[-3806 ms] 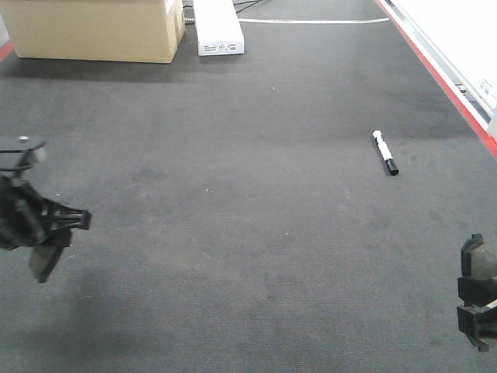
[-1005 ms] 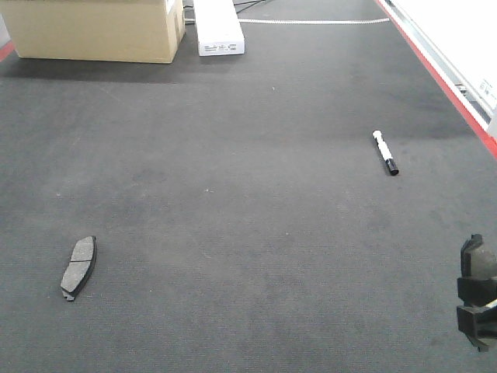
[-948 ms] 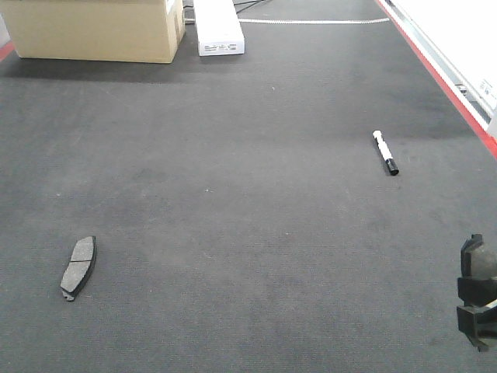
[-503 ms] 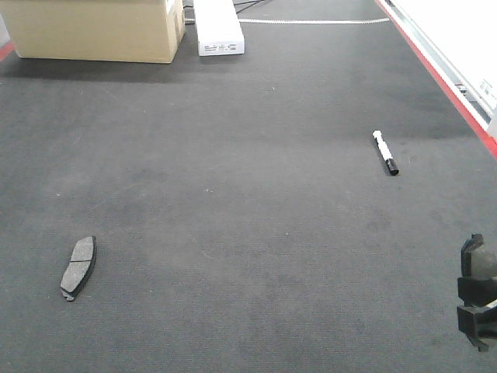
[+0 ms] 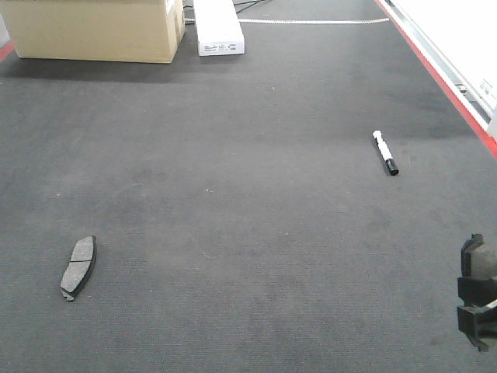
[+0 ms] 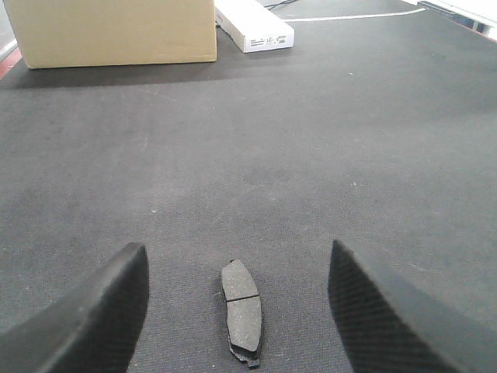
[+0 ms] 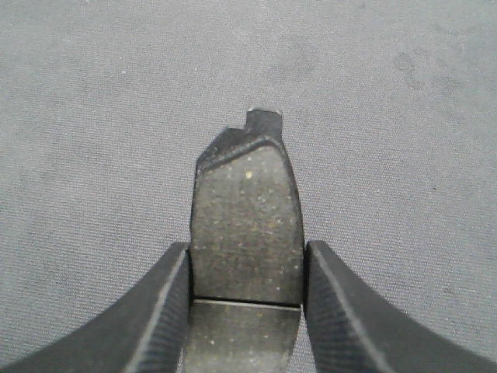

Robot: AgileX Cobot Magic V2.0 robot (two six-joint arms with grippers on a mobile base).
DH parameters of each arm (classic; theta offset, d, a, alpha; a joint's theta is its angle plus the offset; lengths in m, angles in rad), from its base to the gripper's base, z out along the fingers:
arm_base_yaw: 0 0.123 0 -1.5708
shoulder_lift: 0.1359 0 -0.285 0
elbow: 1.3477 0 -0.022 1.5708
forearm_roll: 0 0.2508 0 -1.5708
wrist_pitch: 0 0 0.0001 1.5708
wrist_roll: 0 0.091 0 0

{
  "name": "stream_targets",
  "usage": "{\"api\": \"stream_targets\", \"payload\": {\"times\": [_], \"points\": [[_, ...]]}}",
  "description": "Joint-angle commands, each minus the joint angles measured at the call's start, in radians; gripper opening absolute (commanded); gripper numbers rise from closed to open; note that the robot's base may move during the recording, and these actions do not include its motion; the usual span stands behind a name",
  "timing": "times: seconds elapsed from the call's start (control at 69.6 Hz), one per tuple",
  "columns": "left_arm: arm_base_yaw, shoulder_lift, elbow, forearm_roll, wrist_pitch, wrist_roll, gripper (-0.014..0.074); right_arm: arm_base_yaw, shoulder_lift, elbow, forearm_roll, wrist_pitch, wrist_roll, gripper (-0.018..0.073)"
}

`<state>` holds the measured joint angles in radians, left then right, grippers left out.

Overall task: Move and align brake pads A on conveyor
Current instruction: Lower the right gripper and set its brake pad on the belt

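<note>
One brake pad [image 5: 78,268] lies flat on the dark conveyor [image 5: 248,217] at the near left, friction face up, long axis running roughly away from me. In the left wrist view this brake pad [image 6: 241,311] lies on the belt below my left gripper [image 6: 237,252], which is open wide and touches nothing. My right gripper [image 7: 247,249] is shut on a second brake pad [image 7: 247,202], whose notched end sticks out past the fingertips above the belt. In the front view the right gripper [image 5: 475,307] sits at the bottom right edge. The left gripper does not show in the front view.
A black-and-white marker pen [image 5: 384,152] lies on the belt at the right. A cardboard box [image 5: 93,31] and a white carton [image 5: 217,27] stand at the far end. The red frame edge [image 5: 443,78] runs along the right side.
Since 3.8 s ago the left gripper has left the front view and a brake pad now lies where it was. Over the last second nothing has moved.
</note>
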<state>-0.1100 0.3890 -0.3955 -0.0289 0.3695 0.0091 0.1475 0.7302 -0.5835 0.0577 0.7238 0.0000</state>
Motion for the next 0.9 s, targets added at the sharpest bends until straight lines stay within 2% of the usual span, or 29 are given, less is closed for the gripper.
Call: {"api": "stream_targets", "payload": {"times": [0.0,0.215,0.589,0.891], "points": [[-0.003,0.005,-0.025,0.000,-0.064,-0.002,0.0491,-0.005,-0.004,-0.030,0.002,-0.076,-0.009,0.0025],[-0.003,0.005,-0.025,0.000,-0.064,-0.002,0.0491,-0.005,0.029,-0.040,0.006,-0.094,-0.006,0.0026],[-0.003,0.005,-0.025,0.000,-0.064,-0.002,0.0491,-0.005,0.476,-0.239,-0.003,-0.141,-0.013,0.0029],[-0.003,0.005,-0.025,0.000,-0.064,-0.002,0.0491,-0.005,0.800,-0.432,0.002,-0.052,-0.049,0.0033]]}}
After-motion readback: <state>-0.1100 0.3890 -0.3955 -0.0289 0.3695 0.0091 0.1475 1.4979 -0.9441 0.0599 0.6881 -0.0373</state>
